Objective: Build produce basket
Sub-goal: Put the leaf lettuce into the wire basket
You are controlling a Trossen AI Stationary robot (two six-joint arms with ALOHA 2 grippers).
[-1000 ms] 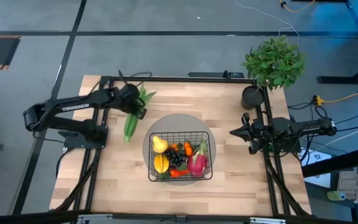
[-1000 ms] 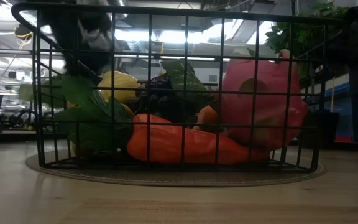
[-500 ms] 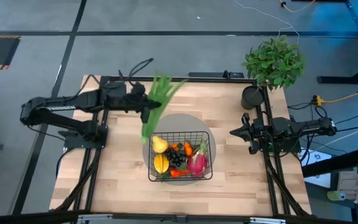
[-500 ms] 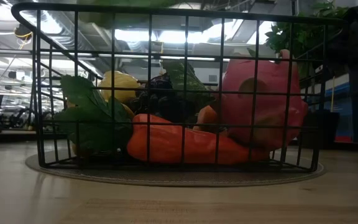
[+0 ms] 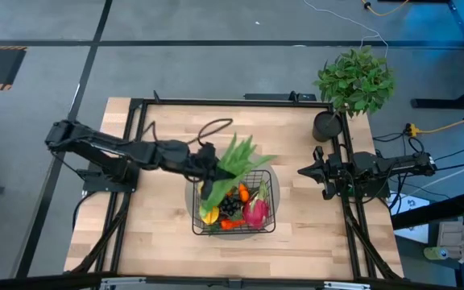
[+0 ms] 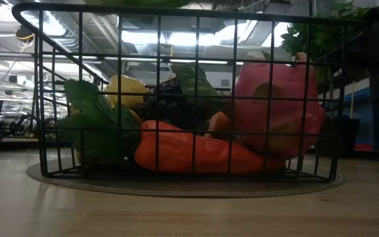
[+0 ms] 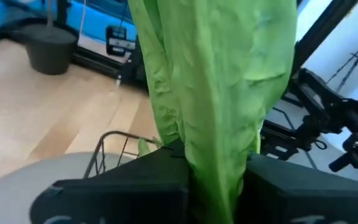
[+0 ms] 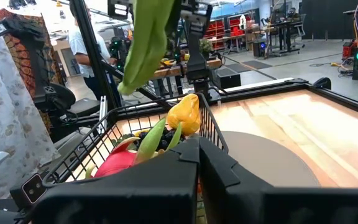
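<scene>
Greens over the basket, and the drop may go wrong.

From above, the left gripper (image 5: 205, 171) pinches the greens (image 5: 234, 157) and holds them over the basket's (image 5: 269, 208) far side; the leaves fan out past the far rim, so if it lets go here, I think they can hang on the wire or fall outside. The right gripper (image 5: 306, 171) waits at the right table edge, pressed together with nothing in it. From table level, the basket is already crowded: a carrot (image 6: 189, 153), a dragon fruit (image 6: 278, 108) and a yellow fruit (image 6: 127, 89), so the long greens may lie on top and slide off. In the left wrist view, the greens (image 7: 219, 87) sit tight between the fingers. In the right wrist view, they (image 8: 148, 37) hang above the fruit (image 8: 184, 113), a person standing behind.
</scene>
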